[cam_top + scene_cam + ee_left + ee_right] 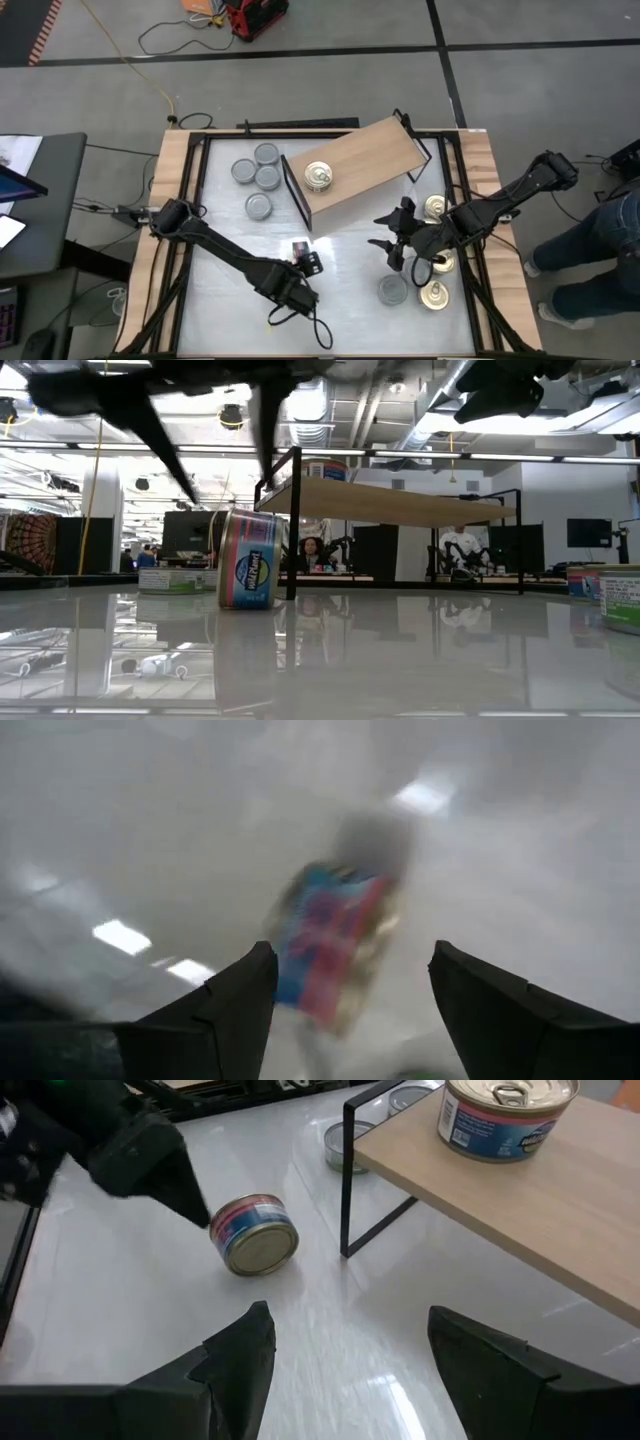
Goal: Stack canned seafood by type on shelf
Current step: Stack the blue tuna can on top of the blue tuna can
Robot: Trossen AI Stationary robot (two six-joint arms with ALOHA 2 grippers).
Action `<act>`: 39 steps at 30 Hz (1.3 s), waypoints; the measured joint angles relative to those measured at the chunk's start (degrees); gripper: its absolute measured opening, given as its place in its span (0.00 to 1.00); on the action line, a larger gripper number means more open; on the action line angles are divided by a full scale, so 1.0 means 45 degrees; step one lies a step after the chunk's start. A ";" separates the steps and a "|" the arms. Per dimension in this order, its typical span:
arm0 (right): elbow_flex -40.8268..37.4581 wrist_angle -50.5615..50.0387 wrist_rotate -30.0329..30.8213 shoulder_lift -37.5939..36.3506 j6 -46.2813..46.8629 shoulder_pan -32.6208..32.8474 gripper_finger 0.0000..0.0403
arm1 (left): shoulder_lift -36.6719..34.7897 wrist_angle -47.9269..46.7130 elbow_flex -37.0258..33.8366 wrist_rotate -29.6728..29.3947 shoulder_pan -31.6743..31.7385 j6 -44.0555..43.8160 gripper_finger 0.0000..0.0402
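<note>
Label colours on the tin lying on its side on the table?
Blue and pink-red bands around the small round tipped-over metal tin, with a dull gold end; right wrist view shows it best.

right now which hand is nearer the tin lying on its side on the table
Left. The left hand hangs right by the tipped tin, fingers open. The right hand hangs open farther off, across bare tabletop, in front of the shelf.
</note>
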 joint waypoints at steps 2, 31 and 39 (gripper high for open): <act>0.0003 -0.0002 0.0000 0.0000 0.0000 0.0000 0.71 | -0.0219 -0.0052 0.0000 0.1149 0.0282 -0.0858 0.63; 0.3381 0.1412 -0.2127 0.5766 -0.0395 -0.1893 0.71 | -0.7406 1.0948 -1.0969 -0.2009 0.0420 -0.6486 0.60; 0.4124 0.1544 -0.2331 0.7868 0.0197 -0.1593 0.71 | -0.7173 1.2635 -1.2220 -0.2565 0.0425 -0.7148 0.60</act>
